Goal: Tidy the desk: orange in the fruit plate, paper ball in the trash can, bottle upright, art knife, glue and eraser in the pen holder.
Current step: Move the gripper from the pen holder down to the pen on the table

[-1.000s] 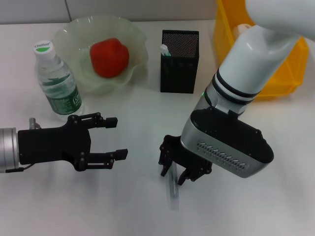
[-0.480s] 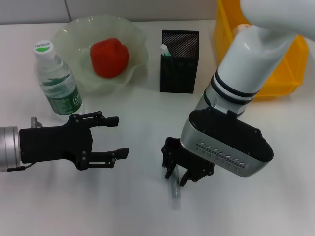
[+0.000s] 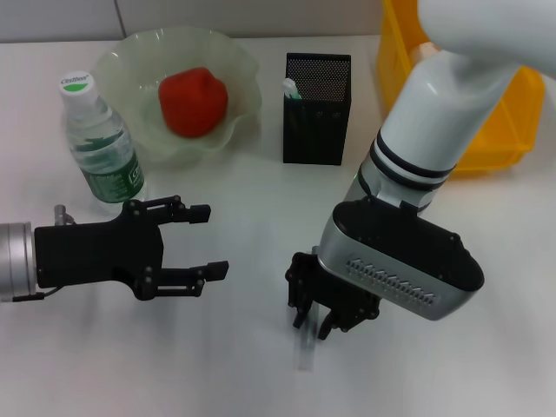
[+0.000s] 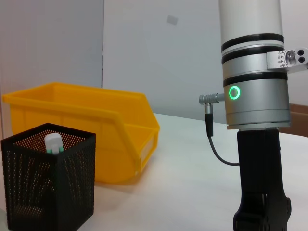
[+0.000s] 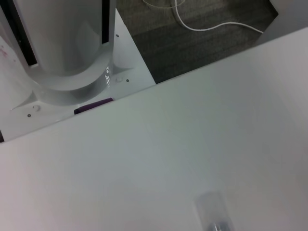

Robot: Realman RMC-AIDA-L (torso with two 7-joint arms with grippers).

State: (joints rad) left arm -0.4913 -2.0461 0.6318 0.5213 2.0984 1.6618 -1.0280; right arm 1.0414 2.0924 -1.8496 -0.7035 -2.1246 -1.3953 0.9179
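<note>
The art knife is a slim, pale, translucent stick lying flat on the white surface near the front edge, its long axis running roughly away from the robot and toward it. Its far end sits between the fingers of the right gripper, which points down onto it; the fingers stand close on either side of the stick, but whether they actually press it I cannot tell. In the right wrist view only a blurred, clear rounded end of the knife shows against the surface.

Farther back, the black mesh pen holder stands upright with a white-topped, green-tinted tube poking up in its corner nearest the fruit plate. The pale-green fruit plate holds the orange. The bottle stands upright just beside the plate, white cap on top. The yellow trash can sits behind the right arm, beside the pen holder.

The left gripper hovers above the surface in front of the bottle, its fingers spread apart and holding nothing.
</note>
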